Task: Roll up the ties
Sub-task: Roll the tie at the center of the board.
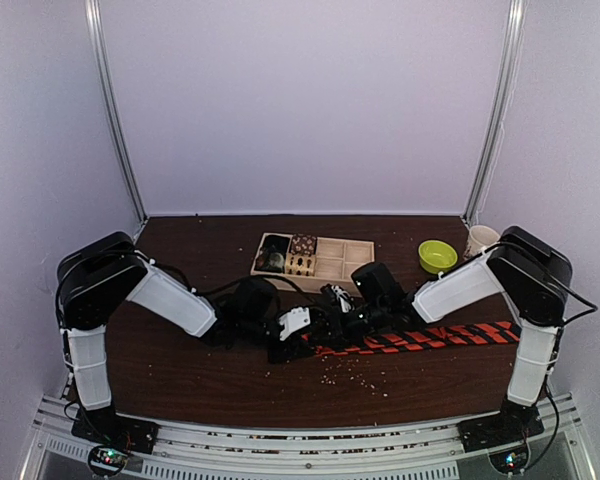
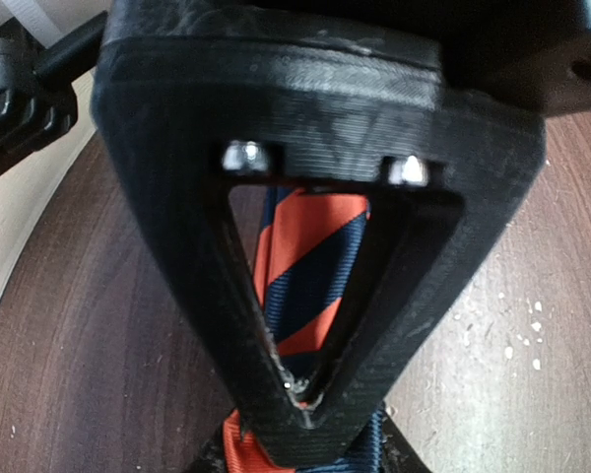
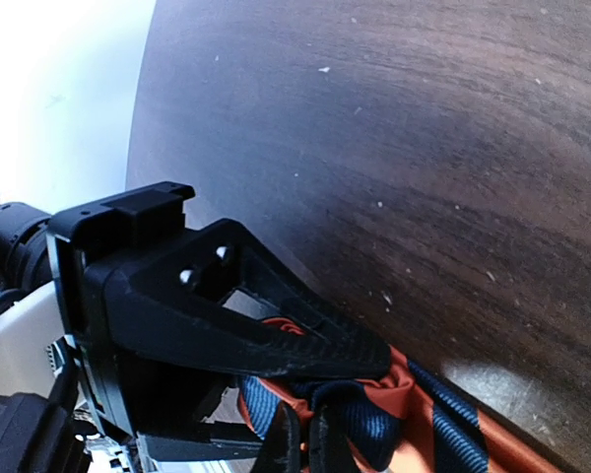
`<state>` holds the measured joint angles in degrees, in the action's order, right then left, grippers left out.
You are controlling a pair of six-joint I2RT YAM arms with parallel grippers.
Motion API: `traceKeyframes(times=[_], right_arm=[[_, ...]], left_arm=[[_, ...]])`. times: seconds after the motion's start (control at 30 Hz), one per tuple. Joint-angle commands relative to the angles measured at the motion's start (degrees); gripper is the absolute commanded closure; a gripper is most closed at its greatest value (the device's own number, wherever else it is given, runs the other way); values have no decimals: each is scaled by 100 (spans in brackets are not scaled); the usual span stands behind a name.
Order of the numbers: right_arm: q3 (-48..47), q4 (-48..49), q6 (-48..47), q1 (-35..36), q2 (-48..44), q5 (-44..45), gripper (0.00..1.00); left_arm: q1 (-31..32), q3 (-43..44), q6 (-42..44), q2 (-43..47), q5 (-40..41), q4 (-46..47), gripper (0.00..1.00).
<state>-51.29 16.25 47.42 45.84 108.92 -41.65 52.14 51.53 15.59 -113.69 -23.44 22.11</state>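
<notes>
The right end effector point(image 2: 300, 399) is clenched, its tips meeting on the bunched end of the orange-and-dark striped tie point(image 2: 310, 276); the left end effector point(image 1: 342, 308) sits just beside it, partly open; the tie's remainder lies flat, running rightward across the desk point(image 1: 200, 370), in front of a wooden tray point(image 1: 345, 262).
</notes>
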Motion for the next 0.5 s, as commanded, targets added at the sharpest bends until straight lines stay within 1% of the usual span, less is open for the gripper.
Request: traceKeyframes(times=[0.0, 0.07, 0.17, 0.23, 0.3, 0.47], right_arm=[[233, -331, -20, 139, -79, -41, 100], [358, -209, 22, 99, -134, -20, 100], [598, 278, 213, 2, -61, -67, 100], [734, 737, 418, -60, 82, -168, 100], [892, 1242, 643, -100, 199, -251, 100], [1331, 2054, 956, -295, 279, -342, 100]], left_arm=[[-1, 11, 141, -302, 153, -610, 62], [-2, -38, 131, -274, 172, -535, 58], [-14, -125, 70, -171, 219, -296, 42], [-17, -193, -7, -33, 217, -27, 34], [-16, -318, -111, 119, 186, 436, 29], [-11, -792, -495, 276, -9, 1703, 22]])
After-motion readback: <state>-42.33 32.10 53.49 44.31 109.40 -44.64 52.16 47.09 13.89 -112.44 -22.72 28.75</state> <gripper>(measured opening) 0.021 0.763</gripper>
